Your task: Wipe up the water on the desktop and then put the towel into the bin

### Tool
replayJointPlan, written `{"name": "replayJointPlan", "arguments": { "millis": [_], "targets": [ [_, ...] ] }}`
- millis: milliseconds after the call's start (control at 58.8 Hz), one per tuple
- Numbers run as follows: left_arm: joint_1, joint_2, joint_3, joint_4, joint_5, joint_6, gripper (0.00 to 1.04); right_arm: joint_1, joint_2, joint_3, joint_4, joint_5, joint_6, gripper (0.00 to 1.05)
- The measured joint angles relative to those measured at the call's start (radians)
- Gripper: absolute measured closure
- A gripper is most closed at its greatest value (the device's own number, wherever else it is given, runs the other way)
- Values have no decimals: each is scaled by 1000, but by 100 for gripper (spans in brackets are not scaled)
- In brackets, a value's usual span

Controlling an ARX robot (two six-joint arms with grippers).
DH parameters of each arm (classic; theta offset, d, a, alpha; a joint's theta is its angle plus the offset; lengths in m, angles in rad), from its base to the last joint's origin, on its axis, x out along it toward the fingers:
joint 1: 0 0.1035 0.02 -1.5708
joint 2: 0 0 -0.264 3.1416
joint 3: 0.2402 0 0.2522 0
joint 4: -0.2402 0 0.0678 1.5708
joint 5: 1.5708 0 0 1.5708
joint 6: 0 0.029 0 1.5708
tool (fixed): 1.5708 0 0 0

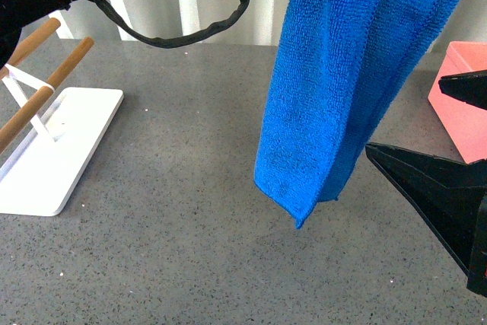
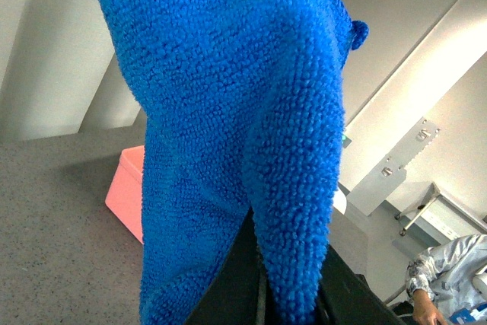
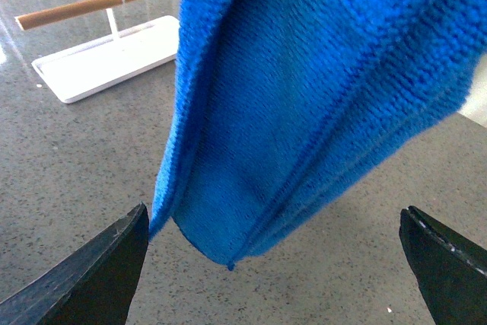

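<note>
The towel [image 1: 350, 81] hangs in long folds clear of the desktop [image 1: 167, 211], its lowest corner pointing to 6 o'clock and touching nothing. It is carried from above by the left gripper [image 2: 285, 302]. In the left wrist view a fold runs down between that gripper's dark fingers, which look pinched on the cloth, though the pile hides most of them. Holding it by one upper part lets the rest drop straight, which probably keeps it from dragging over the surface or snagging while it travels. The right gripper [image 1: 403, 114] waits at about 4 o'clock from the hanging cloth. Its two black fingers are spread wide with nothing between them, apart from the towel; it seems aimed at the towel, about to take hold of it. The bin [image 1: 456, 123] stands at 3 o'clock from the towel, near the edge of the front view, partly behind the right gripper's upper finger. A white stand [image 1: 76, 123] with wooden bars [image 1: 65, 66] sits well away at 9 o'clock. No puddle can be made out on the speckled surface, so the drop into the bin is likely the step in hand.
</note>
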Motion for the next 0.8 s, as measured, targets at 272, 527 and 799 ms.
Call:
{"name": "replayJointPlan", "arguments": {
  "millis": [272,527,799],
  "targets": [
    [-6,-3,0,-3,-15,-41,101,-31,74,32,91,4,15,7],
    [-22,-32,-13,9,-15,-84,101,-33,177,110,179,-62,71,7],
    [-26,-33,-16,11,-16,-117,101,-12,227,161,224,-84,105,7]
  ]
}}
